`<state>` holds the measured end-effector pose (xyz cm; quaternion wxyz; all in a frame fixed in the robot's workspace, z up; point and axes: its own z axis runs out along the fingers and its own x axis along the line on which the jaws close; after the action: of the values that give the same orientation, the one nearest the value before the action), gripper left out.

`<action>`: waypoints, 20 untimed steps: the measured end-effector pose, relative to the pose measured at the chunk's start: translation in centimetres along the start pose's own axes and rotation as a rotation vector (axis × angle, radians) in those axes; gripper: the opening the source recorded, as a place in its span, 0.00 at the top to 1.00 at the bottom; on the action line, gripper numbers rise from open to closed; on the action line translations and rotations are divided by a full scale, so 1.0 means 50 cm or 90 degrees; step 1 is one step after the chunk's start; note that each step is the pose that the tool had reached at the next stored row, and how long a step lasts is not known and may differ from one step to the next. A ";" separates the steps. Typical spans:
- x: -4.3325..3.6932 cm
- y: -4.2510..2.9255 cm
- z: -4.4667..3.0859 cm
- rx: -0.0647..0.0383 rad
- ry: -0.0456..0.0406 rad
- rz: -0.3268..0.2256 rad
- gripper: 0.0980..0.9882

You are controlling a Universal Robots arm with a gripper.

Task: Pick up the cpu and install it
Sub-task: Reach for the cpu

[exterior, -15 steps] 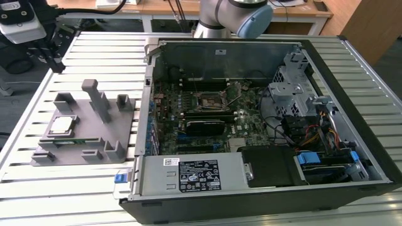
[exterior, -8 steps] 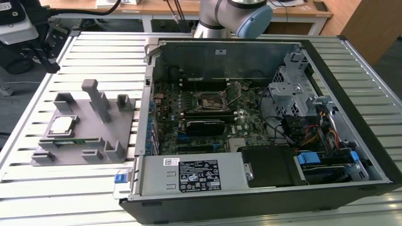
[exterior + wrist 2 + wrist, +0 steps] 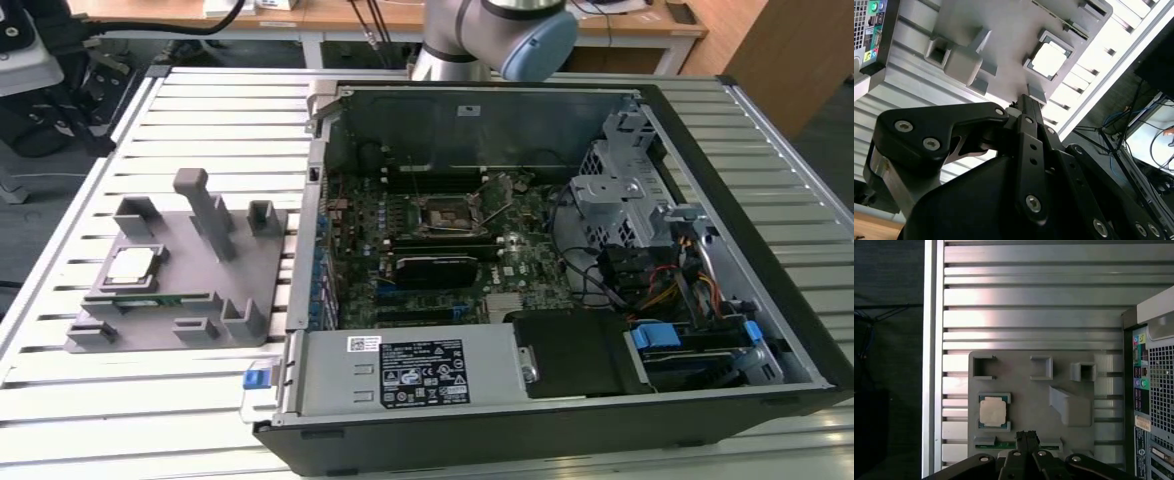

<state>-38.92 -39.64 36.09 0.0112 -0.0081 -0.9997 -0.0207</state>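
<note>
The cpu (image 3: 131,265) lies flat in a square pocket of the grey holder (image 3: 187,290), on the exterior view's left. Its silver top shows in both wrist views (image 3: 992,411) (image 3: 1049,60). My gripper (image 3: 1027,434) (image 3: 1029,100) hangs well above the holder, its thin black fingers pressed together with nothing between them. The tips sit over the holder's edge by the green memory stick (image 3: 1004,444), a little to one side of the cpu. The black socket (image 3: 443,212) with its wire lever sits on the motherboard inside the open computer case (image 3: 747,150).
The holder has raised posts and blocks (image 3: 214,215) beside the cpu pocket. The case's walls, drive cage (image 3: 621,185) and cable bundle (image 3: 654,280) surround the motherboard. The slatted metal table (image 3: 134,400) ends close to the holder's outer side. The arm's base (image 3: 494,40) stands behind the case.
</note>
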 end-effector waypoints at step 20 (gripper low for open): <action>0.071 -0.002 0.010 0.000 0.0001 0.000 0.99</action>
<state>-42.48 -39.64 35.69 0.0113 -0.0079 -0.9997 -0.0207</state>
